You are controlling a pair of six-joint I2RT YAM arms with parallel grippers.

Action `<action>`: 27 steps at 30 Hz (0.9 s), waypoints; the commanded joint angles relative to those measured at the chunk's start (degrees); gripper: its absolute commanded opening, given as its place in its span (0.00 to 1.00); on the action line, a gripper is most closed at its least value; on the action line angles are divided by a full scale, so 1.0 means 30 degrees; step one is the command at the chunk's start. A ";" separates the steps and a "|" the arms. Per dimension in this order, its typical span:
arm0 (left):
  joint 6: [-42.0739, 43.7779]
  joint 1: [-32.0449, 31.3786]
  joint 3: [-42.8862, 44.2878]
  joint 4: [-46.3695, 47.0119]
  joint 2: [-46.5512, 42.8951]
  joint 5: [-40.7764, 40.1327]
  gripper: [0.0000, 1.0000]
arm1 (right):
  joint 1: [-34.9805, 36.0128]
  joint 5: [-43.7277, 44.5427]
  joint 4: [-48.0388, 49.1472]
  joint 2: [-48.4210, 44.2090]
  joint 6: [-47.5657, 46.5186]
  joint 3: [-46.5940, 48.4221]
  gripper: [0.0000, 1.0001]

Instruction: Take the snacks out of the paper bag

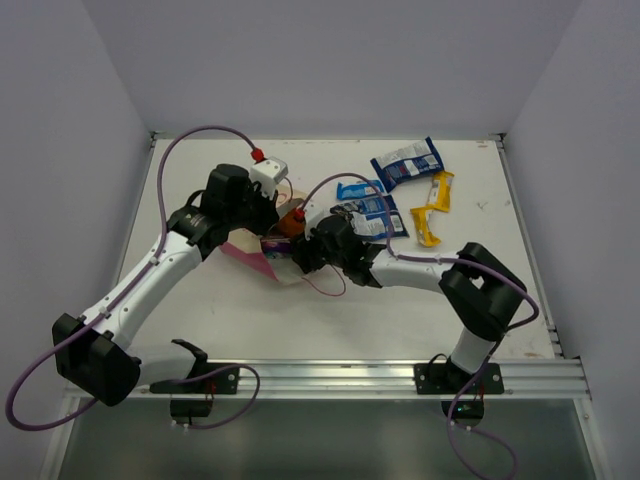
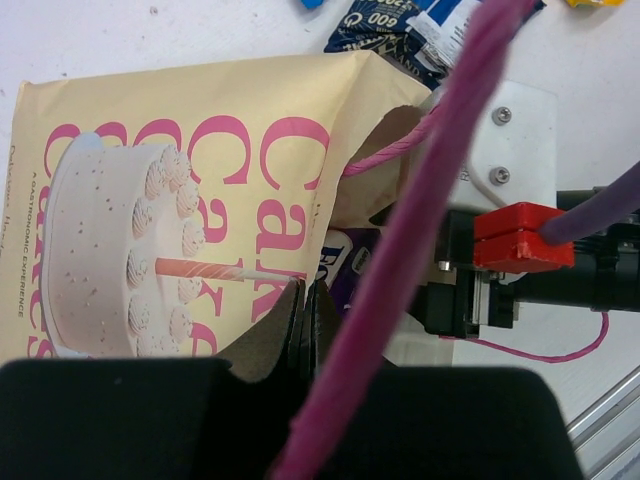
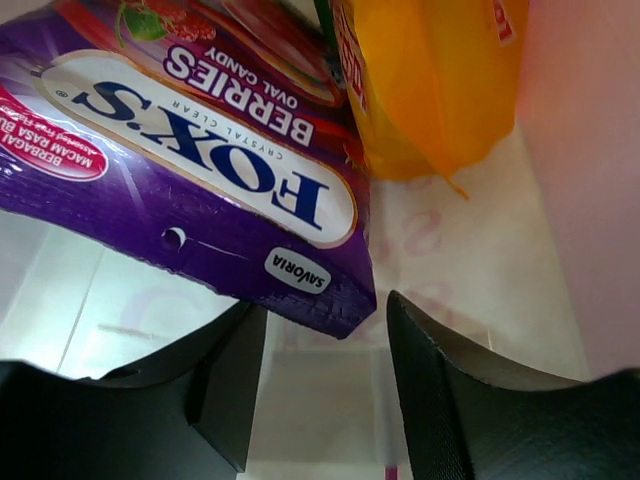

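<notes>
The paper bag [image 1: 255, 255] lies on its side, its mouth towards the right arm. In the left wrist view its cream cake-print front [image 2: 200, 180] fills the upper left of the frame. My left gripper [image 2: 305, 312] is shut on the bag's rim and also shows from above [image 1: 268, 218]. My right gripper [image 3: 322, 370] is open inside the bag [image 3: 470, 260], and from above [image 1: 302, 250] it is at the mouth. A purple packet [image 3: 200, 190] lies just ahead of its fingertips, with an orange packet [image 3: 430, 80] behind it. The purple packet also peeks out in the left wrist view [image 2: 345, 265].
Three blue-and-white packets [image 1: 405, 162], [image 1: 360, 189], [image 1: 378, 218] and two yellow packets [image 1: 432, 208] lie on the table right of the bag. A pink cord handle [image 1: 325, 285] loops out in front. My right arm's wrist [image 2: 520, 240] sits close beside the bag mouth.
</notes>
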 commanded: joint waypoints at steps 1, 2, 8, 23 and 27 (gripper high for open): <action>0.0183 0.0124 0.0647 0.0389 -0.0178 0.0644 0.00 | 0.0041 0.0312 0.1486 0.0579 -0.0522 0.1335 0.55; 0.0183 0.0124 0.0618 0.0389 -0.0178 0.0673 0.00 | 0.0041 0.0341 0.1516 0.0726 -0.0580 0.1483 0.55; 0.0096 0.0153 0.0471 0.0330 -0.0178 0.0673 0.00 | 0.0041 0.0312 0.1897 0.1693 -0.0962 0.2391 0.31; -0.0636 0.0154 0.0470 0.0536 0.0114 -0.2138 0.00 | -0.0105 0.1719 -0.0854 -0.4599 -0.1197 -0.0447 0.00; -0.1076 0.0300 0.0441 0.0565 0.0465 -0.4151 0.00 | -0.0455 0.2127 -0.2201 -0.7470 -0.0349 -0.1648 0.00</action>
